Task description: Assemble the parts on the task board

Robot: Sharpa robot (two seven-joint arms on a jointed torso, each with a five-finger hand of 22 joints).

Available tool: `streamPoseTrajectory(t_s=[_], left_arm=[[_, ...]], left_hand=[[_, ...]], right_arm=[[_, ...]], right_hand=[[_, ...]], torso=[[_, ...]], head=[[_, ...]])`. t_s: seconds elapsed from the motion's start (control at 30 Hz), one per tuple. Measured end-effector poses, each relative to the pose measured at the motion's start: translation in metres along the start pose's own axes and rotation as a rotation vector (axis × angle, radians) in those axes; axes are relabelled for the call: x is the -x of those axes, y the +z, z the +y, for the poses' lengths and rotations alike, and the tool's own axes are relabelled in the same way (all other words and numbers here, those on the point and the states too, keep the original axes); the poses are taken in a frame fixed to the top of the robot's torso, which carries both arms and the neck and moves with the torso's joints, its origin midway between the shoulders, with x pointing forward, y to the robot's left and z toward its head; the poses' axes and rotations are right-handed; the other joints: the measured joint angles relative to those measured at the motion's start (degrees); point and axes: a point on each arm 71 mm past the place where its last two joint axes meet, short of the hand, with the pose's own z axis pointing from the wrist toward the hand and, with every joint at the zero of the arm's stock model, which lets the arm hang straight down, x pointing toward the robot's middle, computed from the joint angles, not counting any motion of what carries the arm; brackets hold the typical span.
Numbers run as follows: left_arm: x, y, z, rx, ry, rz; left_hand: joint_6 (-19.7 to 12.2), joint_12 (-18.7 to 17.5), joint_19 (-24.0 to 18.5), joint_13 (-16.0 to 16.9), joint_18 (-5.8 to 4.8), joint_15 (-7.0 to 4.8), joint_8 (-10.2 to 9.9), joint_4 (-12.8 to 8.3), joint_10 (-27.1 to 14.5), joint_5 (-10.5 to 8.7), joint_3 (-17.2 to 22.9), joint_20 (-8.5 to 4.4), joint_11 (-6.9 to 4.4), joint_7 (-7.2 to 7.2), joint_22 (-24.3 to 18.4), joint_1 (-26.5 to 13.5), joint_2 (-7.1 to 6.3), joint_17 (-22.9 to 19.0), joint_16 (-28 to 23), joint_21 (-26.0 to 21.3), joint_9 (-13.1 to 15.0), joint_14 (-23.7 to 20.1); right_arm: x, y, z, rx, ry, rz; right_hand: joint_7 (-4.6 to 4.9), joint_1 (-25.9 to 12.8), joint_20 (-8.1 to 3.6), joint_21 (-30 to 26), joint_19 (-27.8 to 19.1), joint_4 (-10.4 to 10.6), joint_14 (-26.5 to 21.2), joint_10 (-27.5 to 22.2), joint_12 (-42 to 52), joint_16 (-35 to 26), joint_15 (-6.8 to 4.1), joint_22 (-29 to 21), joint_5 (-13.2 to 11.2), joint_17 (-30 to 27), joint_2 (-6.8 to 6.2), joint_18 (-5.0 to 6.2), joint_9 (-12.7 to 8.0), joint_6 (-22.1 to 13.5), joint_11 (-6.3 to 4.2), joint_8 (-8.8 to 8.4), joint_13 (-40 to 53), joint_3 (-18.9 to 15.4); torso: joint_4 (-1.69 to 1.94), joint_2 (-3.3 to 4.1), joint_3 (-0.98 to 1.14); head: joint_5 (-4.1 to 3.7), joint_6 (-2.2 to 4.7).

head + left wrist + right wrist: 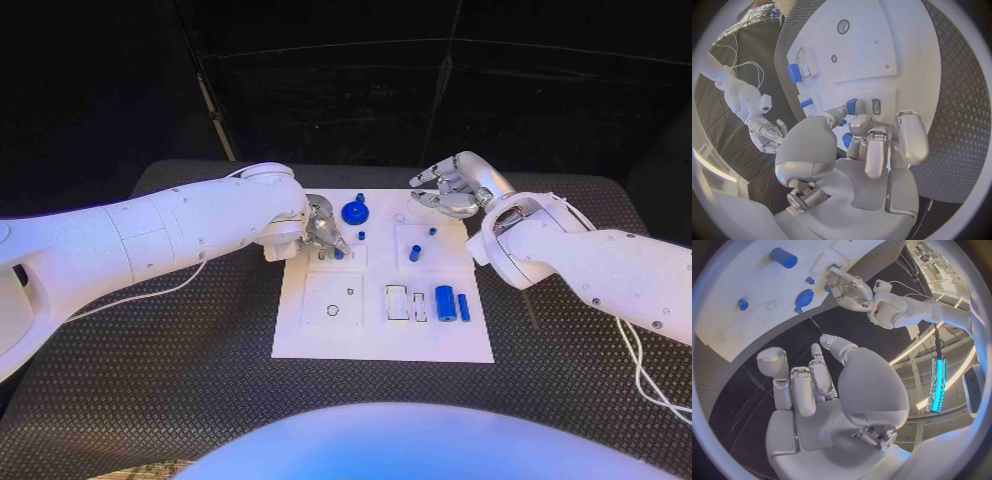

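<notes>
Blue parts sit scattered over the white task board (378,335), which lies flat in the middle of the black table (159,380). A round blue disc (355,212) rests near the board's far edge, a short blue peg (415,253) stands near its middle, and a larger blue cylinder (446,302) lies toward the near right side, just beside a slimmer blue bar (463,306). The left hand (323,232) hangs low over the board's far left part, its fingers curled downward around a small blue part (851,106); the left wrist view shows the fingertips touching it, though a firm grip cannot be told. The right hand (451,190) hovers above the board's far right corner, fingers apart and loosely bent, holding nothing, with the right wrist view showing its palm bare.
</notes>
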Motion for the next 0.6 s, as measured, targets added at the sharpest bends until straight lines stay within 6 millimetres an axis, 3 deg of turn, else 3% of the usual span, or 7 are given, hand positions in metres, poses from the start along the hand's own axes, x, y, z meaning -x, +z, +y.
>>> streamPoseTrajectory(t_s=[0.07,0.23,0.43,0.6], left_arm=[[0.0000,0.0000,-0.0001,0.000,0.001,0.000],[0.0003,-0.0001,-0.0002,0.001,0.005,-0.002],[-0.0007,0.0001,0.0009,0.004,0.011,-0.002],[-0.0025,-0.0005,0.0051,0.007,0.011,0.001]], left_hand=[[0.0,0.3,-0.1,0.3,0.00,0.00,0.1,-1.4,-0.1,-0.09,0.5,-0.12,-0.10,-0.01,0.0,-0.7,-0.39,0.0,0.0,0.0,0.0,0.0],[0.8,1.0,-0.2,1.3,0.00,-0.23,0.1,-2.2,0.3,-0.09,-0.2,-0.21,-0.54,-0.44,0.0,-2.0,-0.65,0.0,0.0,0.0,0.0,-0.2],[1.8,1.1,0.0,1.7,0.00,-0.32,0.1,0.8,0.0,-0.01,-4.4,-0.40,-0.99,-0.83,0.0,-4.7,-0.59,0.0,0.0,0.0,-0.2,-0.1],[1.9,1.3,0.0,1.9,0.00,-0.32,0.1,4.0,0.2,-0.36,-9.9,-0.40,-0.79,-0.51,0.0,-8.1,-1.76,0.0,0.0,0.0,-0.3,-0.1]], right_arm=[[0.0000,0.0000,0.0001,0.000,0.000,0.000],[-0.0001,0.0000,0.0001,0.000,0.000,0.001],[-0.0001,0.0000,0.0002,0.000,0.000,0.001],[-0.0001,0.0000,0.0001,0.000,0.000,0.000]], right_hand=[[0.00,0.0,0.00,0.0,0.0,0.0,0.0,0.0,0.0,0.0,0.00,0.0,0.0,0.0,0.00,0.00,0.0,0.0,0.00,0.00,0.0,0.0],[0.00,0.2,0.00,0.0,0.0,0.0,0.0,0.0,0.0,0.0,0.00,0.0,0.0,0.0,0.22,0.00,0.0,0.0,0.00,0.00,-0.1,-0.3],[0.00,0.2,0.00,0.0,0.0,0.0,0.0,0.0,0.0,-0.2,0.00,-0.1,0.0,0.0,0.22,0.00,0.0,0.0,0.00,0.00,-0.1,-0.3],[0.00,0.2,0.00,-0.1,0.0,0.0,0.0,0.0,0.0,-0.2,0.00,-0.3,0.0,0.0,0.22,0.00,0.0,0.0,0.00,0.00,-0.3,-0.3]], torso=[[0.02,0.00,0.00],[0.04,-0.01,-0.01],[0.04,-0.02,-0.02],[0.04,-0.01,-0.06]], head=[[-0.01,0.00],[-0.07,0.00],[-0.08,0.00],[-0.14,0.00]])
